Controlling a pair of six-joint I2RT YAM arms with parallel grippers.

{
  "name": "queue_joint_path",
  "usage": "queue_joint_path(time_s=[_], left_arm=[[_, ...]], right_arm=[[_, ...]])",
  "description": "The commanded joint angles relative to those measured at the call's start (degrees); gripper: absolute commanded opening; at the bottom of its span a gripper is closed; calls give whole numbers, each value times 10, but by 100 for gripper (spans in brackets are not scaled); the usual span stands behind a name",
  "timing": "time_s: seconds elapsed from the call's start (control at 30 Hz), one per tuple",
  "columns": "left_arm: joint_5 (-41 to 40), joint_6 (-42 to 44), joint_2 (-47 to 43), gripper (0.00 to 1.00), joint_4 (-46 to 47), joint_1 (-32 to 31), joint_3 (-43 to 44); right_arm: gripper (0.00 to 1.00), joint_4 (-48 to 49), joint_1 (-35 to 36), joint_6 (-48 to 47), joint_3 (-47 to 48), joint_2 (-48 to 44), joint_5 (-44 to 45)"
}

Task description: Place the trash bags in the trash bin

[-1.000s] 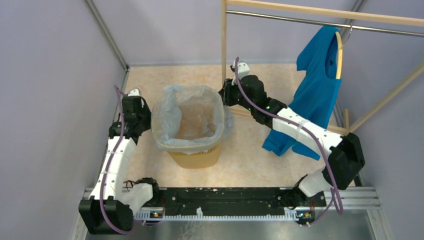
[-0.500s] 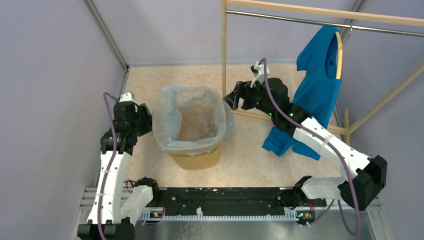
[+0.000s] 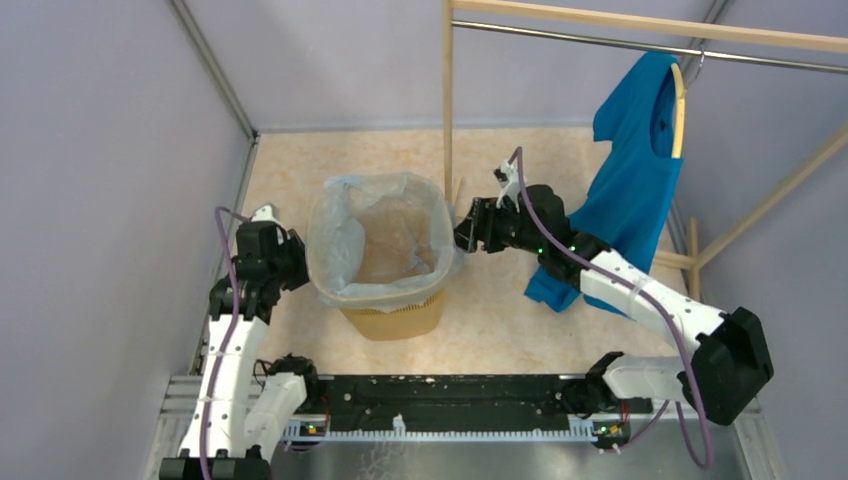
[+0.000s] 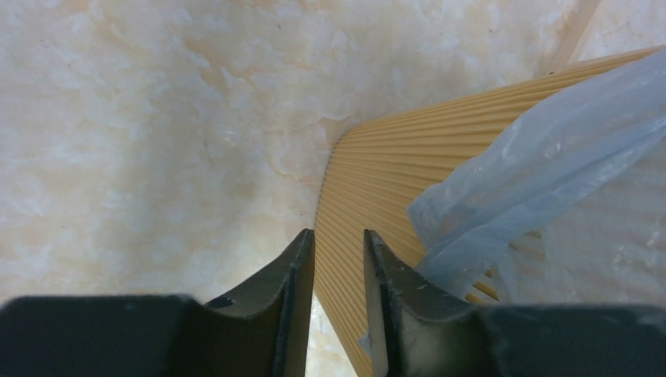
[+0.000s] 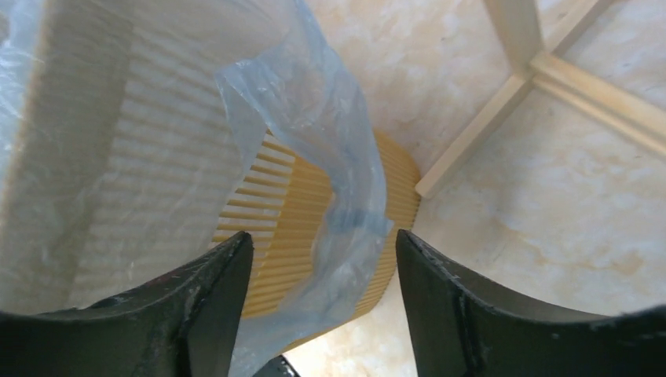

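The trash bag [image 3: 385,235] lines the trash bin [image 3: 395,318]. At its nine o'clock the left gripper [image 4: 339,243] stands slightly parted and empty. At three o'clock the right gripper [image 5: 323,243] gapes wide, released.

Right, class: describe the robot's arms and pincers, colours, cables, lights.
The left arm and right arm are white shells with black joints, each trailing a purple cable; green lights dot the right one. The left pincer and right pincer have black tapered fingers.
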Motion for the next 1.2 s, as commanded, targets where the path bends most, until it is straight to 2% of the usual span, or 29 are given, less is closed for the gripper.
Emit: queue_joint_path(time_s=[0.0,0.1,0.17,0.2,0.33,0.6,0.8,1.0,1.17], left_arm=[[33,-15,-4,30,43,-3,-24],[34,-24,6,19,45,-2,-24],[36,-42,15,5,44,-2,-32],[46,-52,21,2,46,-3,-41],[90,-86,55,0,62,-2,-79],[70,-112,78,0,59,-3,-99],[77,-125,74,0,63,-2,-108],[97,-136,71,0,73,-2,-121],[37,-137,51,0,-2,-2,-63]], right_arm=[[64,89,-5,34,-6,28,-57],[53,105,-4,39,-6,45,-60],[43,110,-4,42,-6,49,-61],[39,109,-4,43,-5,51,-61],[23,112,-5,45,0,46,-60],[0,127,-5,45,-45,66,-27],[0,162,-4,56,-67,97,-39],[0,150,-4,38,-55,117,-23],[0,113,-5,19,-30,106,-15]])
